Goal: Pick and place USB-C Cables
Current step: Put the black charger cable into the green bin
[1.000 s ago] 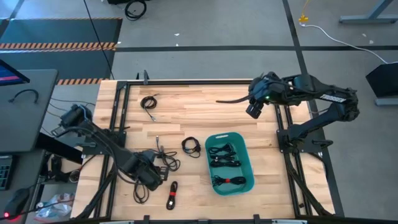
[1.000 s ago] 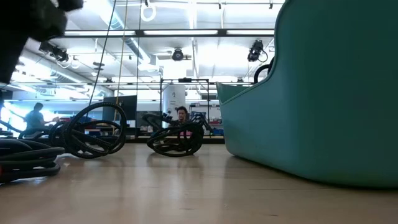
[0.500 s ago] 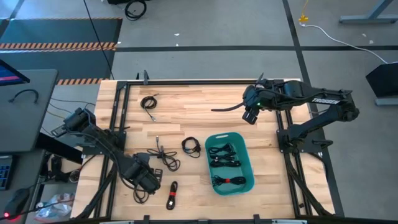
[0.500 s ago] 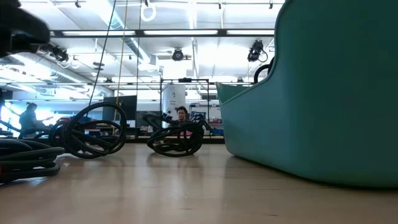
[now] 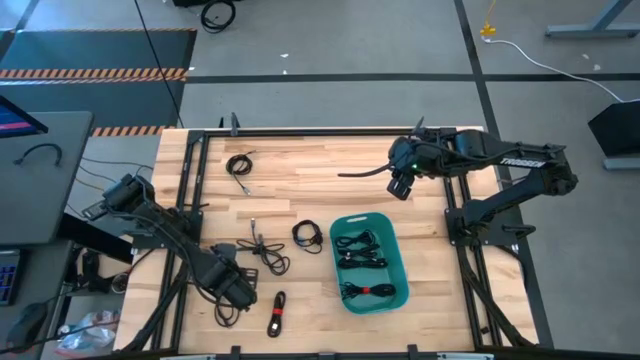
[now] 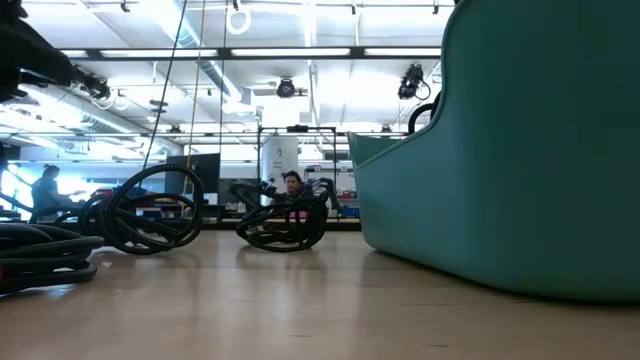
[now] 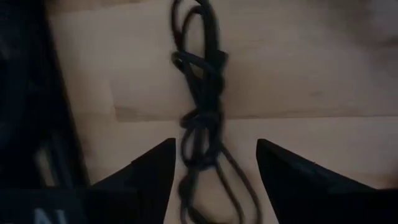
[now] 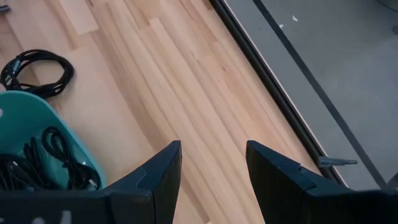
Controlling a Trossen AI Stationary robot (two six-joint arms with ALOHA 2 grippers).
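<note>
Wooden slats fill the table [image 5: 300, 190] below us, framed by black rails. Nearest us, at the front edge, the left gripper [image 5: 232, 292] hangs low over a tied cable [image 7: 202, 124]; in its wrist view we see the fingers [image 7: 149, 171] spread wide, one on each side of the bundle without pinching it, so that cord lies released on the wood. Its long axis runs straight out between the two fingers, away from the wrist, loops at both ends and a knot in the middle.

Just to the right lies the red-banded cable [image 5: 276, 314], a straight bundle running front to back. A little farther in we have a loose tangle [image 5: 262, 252] and a round coil [image 5: 308, 236], which also shows in the low view [image 6: 283, 222] and the right wrist view [image 8: 36, 71].

Beside the coil sits the teal tub [image 5: 398, 262], and in the low view its wall [image 6: 530, 150] blocks the whole right half of our sight. Inside it lie three cables [image 5: 362, 264], each stretched across the tub's width and stacked front to back.

Farther back, the right gripper [image 5: 401, 182] hovers above bare wood beyond the tub, its fingers [image 8: 163, 168] parted and holding nothing. Far left at the back lies one more coil [image 5: 238, 165], its tail trailing toward the front.

Beyond the table, the low view shows a person [image 6: 45, 190] on the left in the bright hall.
</note>
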